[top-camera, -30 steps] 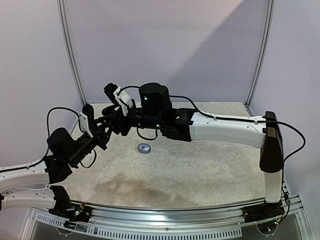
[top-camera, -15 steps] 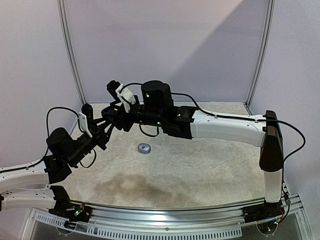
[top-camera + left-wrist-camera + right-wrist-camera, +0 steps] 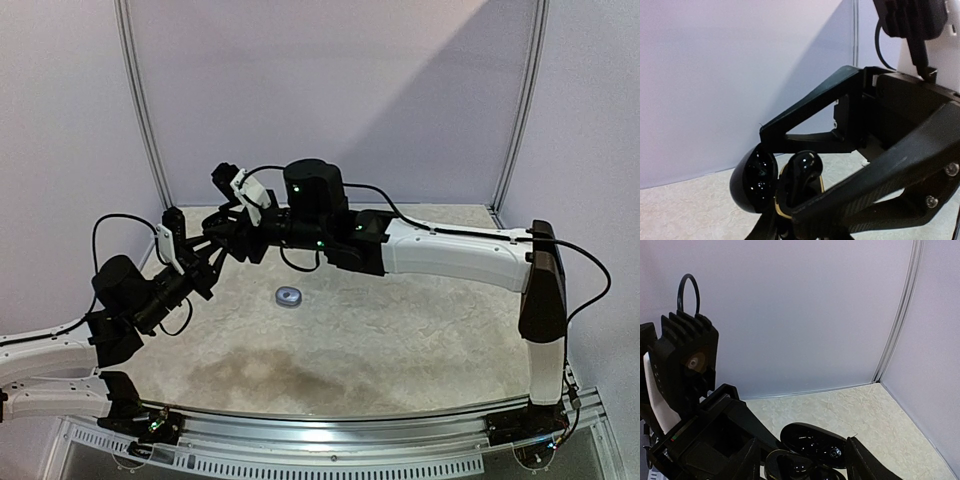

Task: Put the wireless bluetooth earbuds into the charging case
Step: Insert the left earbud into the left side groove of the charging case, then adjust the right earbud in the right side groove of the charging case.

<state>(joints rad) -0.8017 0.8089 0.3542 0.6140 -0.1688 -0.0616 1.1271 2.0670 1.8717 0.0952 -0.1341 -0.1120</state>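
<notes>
A glossy black charging case (image 3: 752, 182) with a gold rim is held open above the table at the back left. A black earbud (image 3: 805, 167) stands in its well. My left gripper (image 3: 210, 262) is shut on the case from below, and its own fingers are mostly hidden in the left wrist view. My right gripper (image 3: 230, 238) is open, with its fingers (image 3: 867, 462) spread either side of the case (image 3: 815, 440), whose lid points away. The right gripper's black fingers (image 3: 890, 170) fill the right of the left wrist view.
A small pale bluish-silver oval piece (image 3: 289, 296) lies on the mottled beige tabletop (image 3: 400, 330), near the middle. Pale walls with metal posts (image 3: 140, 110) close the back and sides. The right arm (image 3: 450, 255) stretches across the table towards the left.
My right gripper has shifted slightly and opened a little wider. The left arm, the case and the oval piece have stayed put.
</notes>
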